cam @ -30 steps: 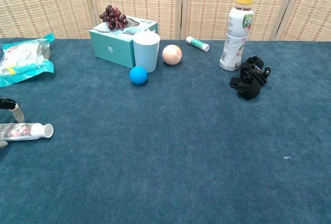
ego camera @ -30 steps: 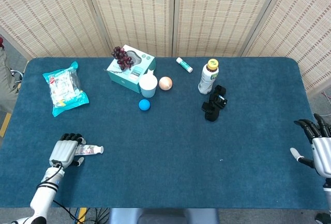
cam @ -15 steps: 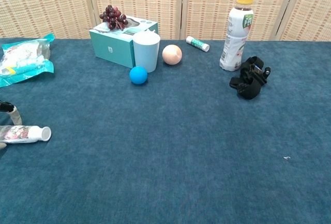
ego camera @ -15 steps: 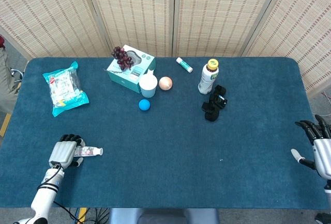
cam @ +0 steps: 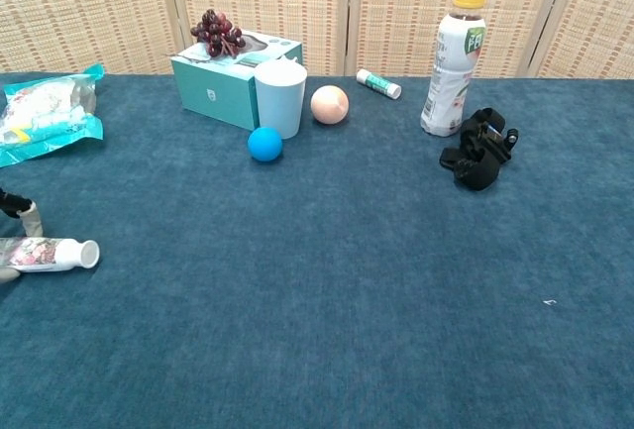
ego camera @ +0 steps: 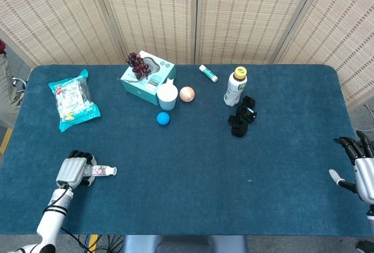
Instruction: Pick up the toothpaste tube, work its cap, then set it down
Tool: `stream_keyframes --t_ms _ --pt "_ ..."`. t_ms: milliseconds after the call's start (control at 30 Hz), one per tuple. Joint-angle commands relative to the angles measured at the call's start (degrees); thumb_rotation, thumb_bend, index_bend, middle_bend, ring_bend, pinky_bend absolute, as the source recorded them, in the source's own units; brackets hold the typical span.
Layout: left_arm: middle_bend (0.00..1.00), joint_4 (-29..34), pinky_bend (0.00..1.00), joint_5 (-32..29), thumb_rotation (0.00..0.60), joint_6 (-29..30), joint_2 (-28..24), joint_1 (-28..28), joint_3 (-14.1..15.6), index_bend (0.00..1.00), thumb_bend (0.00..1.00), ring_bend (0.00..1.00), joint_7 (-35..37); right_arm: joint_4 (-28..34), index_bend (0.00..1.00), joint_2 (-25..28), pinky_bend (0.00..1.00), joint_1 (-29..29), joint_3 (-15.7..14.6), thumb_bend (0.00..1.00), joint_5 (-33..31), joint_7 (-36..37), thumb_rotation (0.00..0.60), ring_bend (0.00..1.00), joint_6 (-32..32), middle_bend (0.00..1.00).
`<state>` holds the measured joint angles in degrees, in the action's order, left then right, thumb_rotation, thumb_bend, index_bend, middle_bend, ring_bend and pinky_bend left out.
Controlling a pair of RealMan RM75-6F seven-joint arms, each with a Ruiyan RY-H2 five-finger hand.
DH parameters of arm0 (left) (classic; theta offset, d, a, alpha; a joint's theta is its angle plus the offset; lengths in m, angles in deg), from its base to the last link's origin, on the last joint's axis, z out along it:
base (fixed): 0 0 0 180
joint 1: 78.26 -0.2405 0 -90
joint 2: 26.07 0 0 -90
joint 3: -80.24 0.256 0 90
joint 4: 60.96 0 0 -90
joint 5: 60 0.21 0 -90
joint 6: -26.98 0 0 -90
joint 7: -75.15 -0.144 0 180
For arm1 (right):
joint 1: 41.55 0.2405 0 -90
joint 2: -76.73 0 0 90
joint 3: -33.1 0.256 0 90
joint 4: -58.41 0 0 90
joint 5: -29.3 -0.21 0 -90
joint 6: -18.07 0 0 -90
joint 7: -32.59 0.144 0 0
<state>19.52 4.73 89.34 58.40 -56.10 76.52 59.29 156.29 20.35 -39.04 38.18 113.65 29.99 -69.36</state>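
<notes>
The toothpaste tube (ego camera: 100,171) lies flat near the desk's (ego camera: 204,165) front left corner, cap end out, its body under the left hand (ego camera: 74,170), which wraps it. Firm the hold mid-body before lifting, leaving the cap clear. The right hand (ego camera: 357,168) idles released at the right edge.

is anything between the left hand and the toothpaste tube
Nothing visible stands between them. The left hand lies over the tail end of the toothpaste tube, whose capped end pokes out toward the table's middle. The nearest other thing, the snack bag, lies well behind.
</notes>
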Motion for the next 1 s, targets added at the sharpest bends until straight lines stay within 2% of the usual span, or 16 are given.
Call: stream_keyframes --t_ms 33,200,400,633,1000 --pt "0.38 -2.06 0.13 2.07 0.6 0.56 0.93 -0.12 -0.25 0.48 0.25 0.28 3.01 0.19 0.24 0.05 0.18 -0.05 -0.03 0.13 -0.04 -0.13 0.6 0.16 0.02 0.25" --pt "0.48 -4.99 0.18 5.03 0.6 1.14 1.77 -0.04 -0.46 0.52 0.33 0.37 7.37 0.78 0.24 0.28 0.18 -0.25 -0.16 0.13 -0.12 -0.53 0.6 0.16 -0.01 0.25" --pt "0.57 -7.33 0.28 8.91 0.6 2.45 1.22 0.57 -1.17 0.56 0.37 0.45 12.38 1.87 0.24 0.72 0.18 -0.21 -0.05 0.13 0.6 -0.99 0.6 0.16 -0.46 0.25" --pt "0.63 -5.82 0.36 13.16 0.6 2.07 -1.75 2.79 -1.86 0.59 0.4 0.5 16.19 3.34 0.24 1.61 0.18 1.87 -0.25 0.15 3.78 0.27 0.6 0.16 1.62 0.25" --pt "0.64 5.07 0.37 17.81 0.6 -4.03 -12.2 8.06 -1.99 0.58 0.44 0.51 20.57 7.81 0.24 3.34 0.18 9.11 0.78 0.4 10.11 -1.47 0.6 0.16 8.37 0.25"
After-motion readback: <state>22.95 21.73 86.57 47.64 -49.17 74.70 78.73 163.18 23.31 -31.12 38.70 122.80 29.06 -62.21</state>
